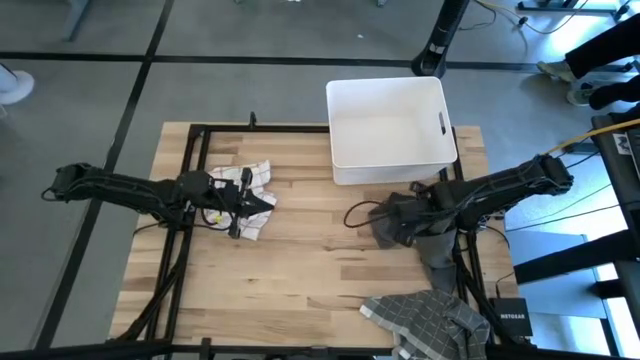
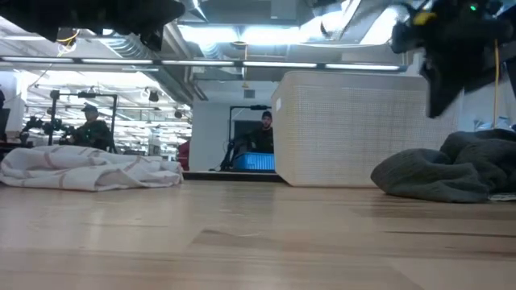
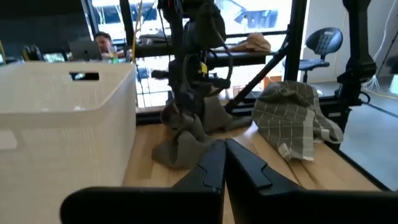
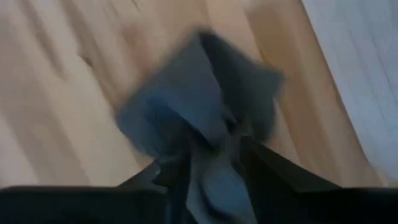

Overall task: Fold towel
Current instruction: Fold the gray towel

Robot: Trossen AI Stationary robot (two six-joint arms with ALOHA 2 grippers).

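Note:
A dark grey towel (image 1: 405, 232) lies in a heap on the table's right part; it also shows in the low view (image 2: 451, 169). My right gripper (image 1: 398, 214) hangs over its left part, fingers apart and pointing down; in the right wrist view (image 4: 211, 174) the cloth (image 4: 199, 106) shows between and beyond them. In the low view the gripper (image 2: 439, 105) ends a little above the heap. A white striped towel (image 1: 255, 190) lies crumpled at the left (image 2: 89, 169). My left gripper (image 3: 224, 162) is shut and empty, raised over its right edge (image 1: 250, 208).
A white bin (image 1: 390, 130) stands at the far edge, just beyond the grey towel. A grey checked towel (image 1: 430, 320) lies at the near right corner, partly over the edge. Bare wood (image 1: 310, 250) lies between the two arms. People sit in the room behind.

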